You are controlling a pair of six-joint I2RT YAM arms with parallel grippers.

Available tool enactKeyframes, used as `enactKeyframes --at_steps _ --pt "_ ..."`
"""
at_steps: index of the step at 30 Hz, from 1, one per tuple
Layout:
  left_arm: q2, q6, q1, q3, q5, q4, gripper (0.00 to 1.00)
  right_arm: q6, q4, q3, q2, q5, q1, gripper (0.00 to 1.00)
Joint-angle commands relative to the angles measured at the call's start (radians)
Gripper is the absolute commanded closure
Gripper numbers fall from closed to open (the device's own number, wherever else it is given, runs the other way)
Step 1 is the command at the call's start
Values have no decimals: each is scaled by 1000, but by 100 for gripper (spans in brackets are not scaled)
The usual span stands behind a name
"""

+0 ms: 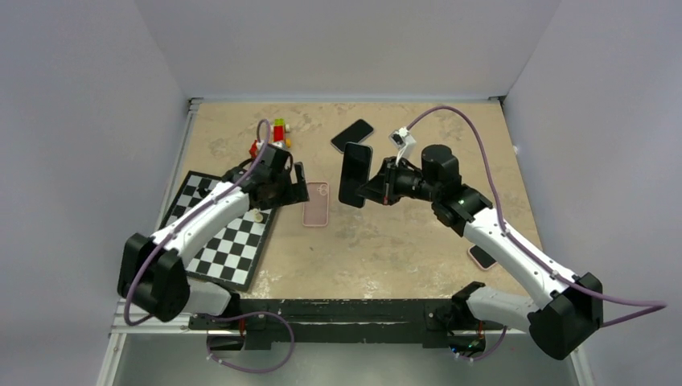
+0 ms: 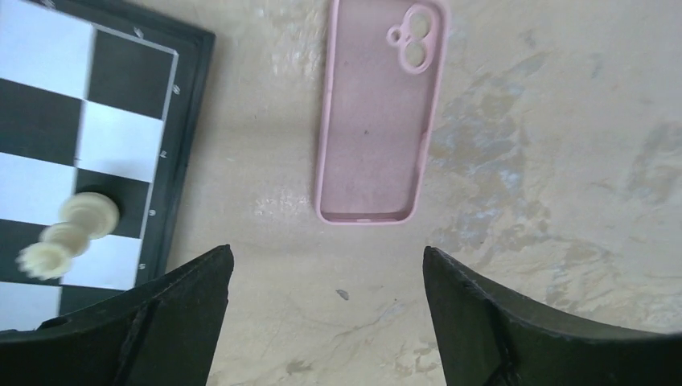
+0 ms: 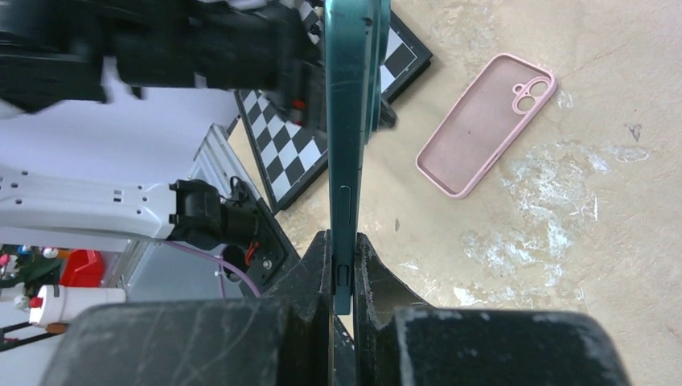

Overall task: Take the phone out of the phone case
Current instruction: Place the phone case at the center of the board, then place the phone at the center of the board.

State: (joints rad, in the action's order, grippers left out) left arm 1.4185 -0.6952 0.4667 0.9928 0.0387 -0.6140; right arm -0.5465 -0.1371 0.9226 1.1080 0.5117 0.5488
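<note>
The case (image 2: 378, 121) lies flat on the table, and nothing is seen in it. The left gripper (image 2: 326, 269) is held spread apart just beside its end, gripping nothing. Slightly beyond, the phone (image 3: 350, 121) is clamped on edge in the right gripper (image 3: 344, 261), off the table. Extraction is judged done; next, the phone needs only to be set down clear of the case.

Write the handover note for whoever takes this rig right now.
Left gripper: open, empty, hovering beside the pink phone case.
Right gripper: shut on the phone, held on edge in the air.
Case: empty, lying flat with its inside up on the table, next to the chessboard.
Done: the phone is out of the case.
Left: probably only setting the phone down and pulling both arms back.
</note>
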Motion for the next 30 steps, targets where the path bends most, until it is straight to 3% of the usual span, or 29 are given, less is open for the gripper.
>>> enactKeyframes --at_steps 1,7,12,21,27,30 --pt "-182 106 0 148 108 -89 9 -30 112 -3 19 0 -1 100" --pt "-230 221 0 332 3 -17 9 -79 134 -22 144 -26 -1 100" --pt "-179 277 0 430 26 15 8 -218 255 -75 252 -77 -11 100" --pt "-295 372 0 322 46 28 9 -671 382 -203 275 -328 -276 100" --pt "-341 372 0 311 17 43 9 -920 260 -116 294 -719 -382 100" --pt "-360 359 0 300 22 52 10 -1042 279 -75 380 -765 -467 100"
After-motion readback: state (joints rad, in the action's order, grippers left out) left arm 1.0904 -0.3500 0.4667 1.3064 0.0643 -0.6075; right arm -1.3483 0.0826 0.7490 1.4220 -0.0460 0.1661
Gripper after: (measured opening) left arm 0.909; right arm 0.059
